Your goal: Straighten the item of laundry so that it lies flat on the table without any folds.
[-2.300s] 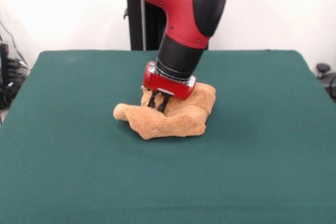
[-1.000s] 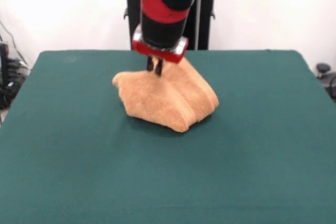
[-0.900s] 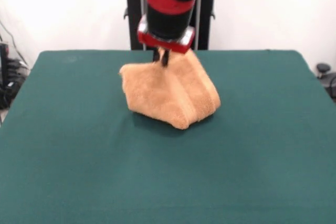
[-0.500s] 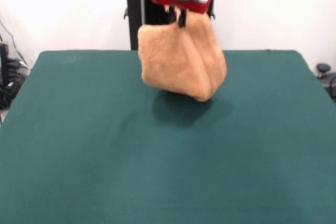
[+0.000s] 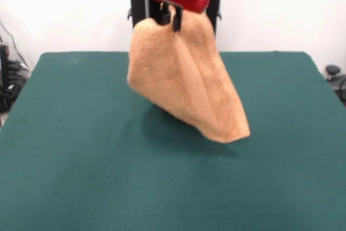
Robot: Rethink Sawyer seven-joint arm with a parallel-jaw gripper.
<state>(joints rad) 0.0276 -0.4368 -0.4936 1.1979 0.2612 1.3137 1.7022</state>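
Below my gripper (image 5: pixel 170 19) I see the towel (image 5: pixel 184 82), fluffy matt terry cloth; beneath it, the table (image 5: pixel 70 150) looks matt, felt-like; my wrist housing looks glossy.

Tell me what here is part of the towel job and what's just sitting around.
Part of the job:
towel, hanging folded
table
tool, shut on the towel's top edge

Just sitting around:
cables at one side
dark object past the other side
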